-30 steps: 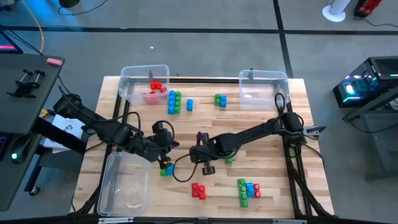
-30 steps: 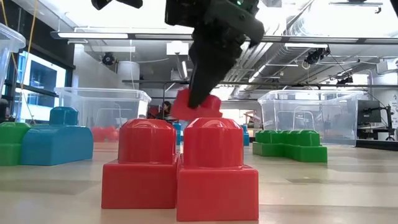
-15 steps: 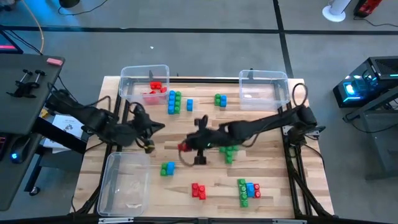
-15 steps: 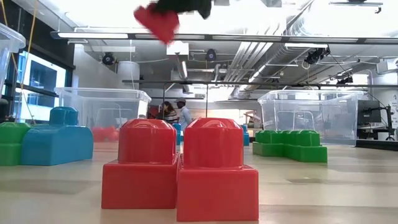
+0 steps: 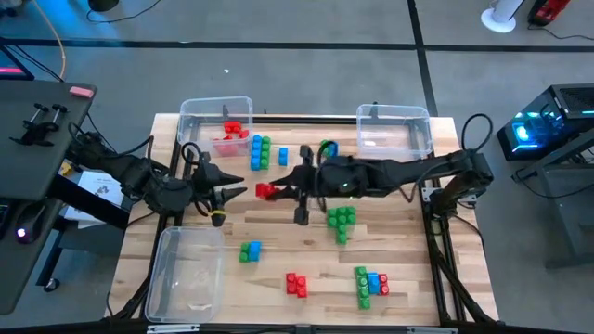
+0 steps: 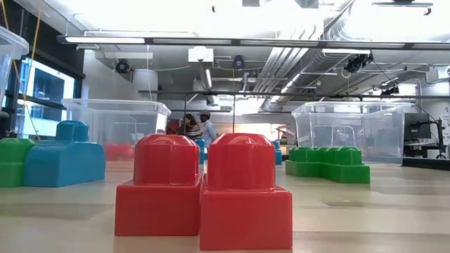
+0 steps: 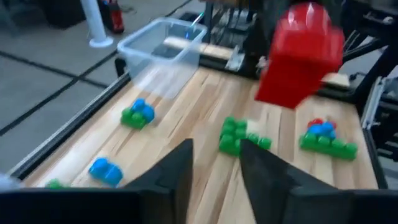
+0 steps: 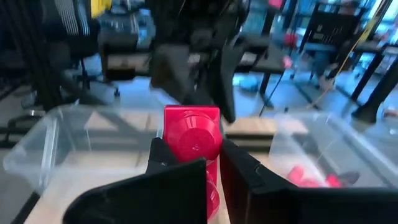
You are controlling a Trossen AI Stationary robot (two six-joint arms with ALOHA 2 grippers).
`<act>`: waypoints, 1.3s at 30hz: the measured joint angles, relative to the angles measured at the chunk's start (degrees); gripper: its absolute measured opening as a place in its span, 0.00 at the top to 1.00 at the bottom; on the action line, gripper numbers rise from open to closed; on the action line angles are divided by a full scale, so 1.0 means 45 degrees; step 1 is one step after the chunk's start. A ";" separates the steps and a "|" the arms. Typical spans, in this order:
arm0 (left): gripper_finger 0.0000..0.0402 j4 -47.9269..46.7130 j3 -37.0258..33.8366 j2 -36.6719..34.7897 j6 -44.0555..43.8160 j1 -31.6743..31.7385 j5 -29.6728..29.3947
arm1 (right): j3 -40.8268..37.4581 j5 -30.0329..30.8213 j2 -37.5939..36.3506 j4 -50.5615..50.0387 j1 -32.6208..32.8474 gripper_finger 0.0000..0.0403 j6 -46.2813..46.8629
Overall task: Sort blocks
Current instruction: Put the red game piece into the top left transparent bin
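Your right gripper (image 5: 275, 191) is clamped on a red block (image 5: 264, 191), held above the table near the bin with red blocks (image 5: 215, 113). The left gripper (image 5: 232, 192) waits just beside it, fingers apart. Let the left gripper close on the block before you release.

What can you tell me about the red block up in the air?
The red block is shiny plastic with a round knob on top. It hangs above the wooden table, touching no other block. The right pincer is shut on it, pinching its sides. The left pincer faces it from close by, fingers apart, not holding it. A bin with red blocks sits nearby.
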 joint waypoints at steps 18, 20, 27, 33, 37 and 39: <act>0.30 0.6668 0.0005 0.0433 0.3048 0.0017 0.1353 | -0.0004 -0.0795 -0.0862 0.3827 0.0012 1.00 -0.0046; 0.30 0.7190 0.0005 0.0523 0.3391 0.0078 0.1357 | -0.0003 -0.0844 -0.0820 0.4055 0.0015 1.00 0.0069; 0.30 0.8257 0.0005 0.1073 0.3678 0.0546 0.1918 | -0.0004 -0.1345 -0.0669 0.4650 0.0015 1.00 0.0263; 0.30 0.8933 0.0005 0.1333 0.3756 0.0758 0.2516 | -0.0004 -0.1345 -0.0669 0.4657 0.0053 1.00 0.0266; 0.30 0.9198 0.0005 0.1333 0.3751 0.0916 0.2667 | -0.0004 -0.1341 -0.0669 0.4657 0.0126 1.00 0.0263; 0.30 0.9626 0.0005 0.1336 0.3805 0.0933 0.2918 | -0.0004 -0.1341 -0.0621 0.4669 0.0126 1.00 0.0267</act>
